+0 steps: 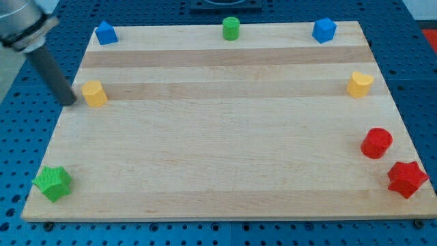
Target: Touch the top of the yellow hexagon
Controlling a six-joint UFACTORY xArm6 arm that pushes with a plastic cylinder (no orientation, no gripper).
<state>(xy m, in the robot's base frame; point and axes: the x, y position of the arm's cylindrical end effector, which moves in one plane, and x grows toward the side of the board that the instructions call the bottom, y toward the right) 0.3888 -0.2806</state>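
Observation:
The yellow hexagon point(95, 93) sits near the left edge of the wooden board, in the upper half of the view. My tip point(71, 102) is just to its left, almost touching its left side. The dark rod slants up to the view's top left corner. A second yellow block, heart-shaped point(359, 84), sits near the board's right edge.
A blue block point(106, 33) sits at the top left, a green cylinder point(231, 28) at the top middle, a blue block point(323, 30) at the top right. A red cylinder point(376, 143) and a red star point(407, 179) sit at the lower right. A green star point(52, 182) sits at the lower left.

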